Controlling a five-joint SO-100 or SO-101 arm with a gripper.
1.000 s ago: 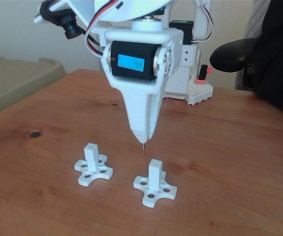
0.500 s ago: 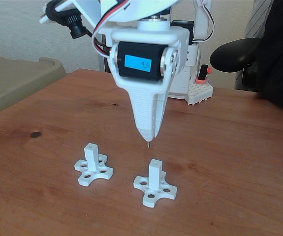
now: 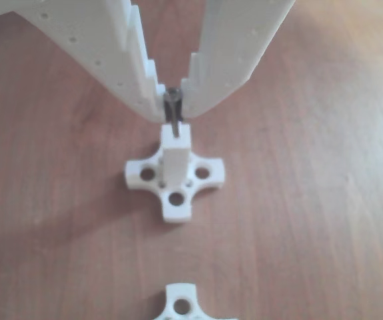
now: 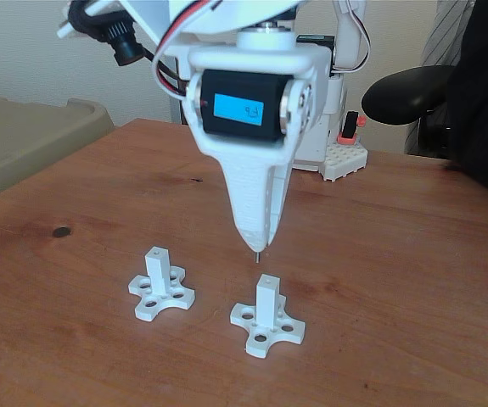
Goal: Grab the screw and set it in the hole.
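Note:
My white gripper point(image 4: 256, 241) points straight down, shut on the thin silver screw point(image 4: 258, 252), whose tip sticks out below the fingertips. In the other view the gripper point(image 3: 172, 112) pinches the screw point(image 3: 173, 113) by its head end. There the shaft hangs right over the top of a white square post point(image 3: 176, 157) on a cross-shaped base. In the fixed view the tip hovers a little above and just left of the right post point(image 4: 267, 295). The hole point(image 4: 267, 278) is a small dark dot on its top face.
A second white post point(image 4: 156, 265) on its cross base stands to the left; an edge of that base point(image 3: 184, 307) shows in the other view. A white block with an orange part point(image 4: 344, 151) sits at the back, a beige tub point(image 4: 23, 136) at the left, a black chair point(image 4: 409, 93) at the right.
The gripper with the screw has shifted a little to the right in the fixed view, bringing the screw tip closer to the right post. Both posts have stayed put.

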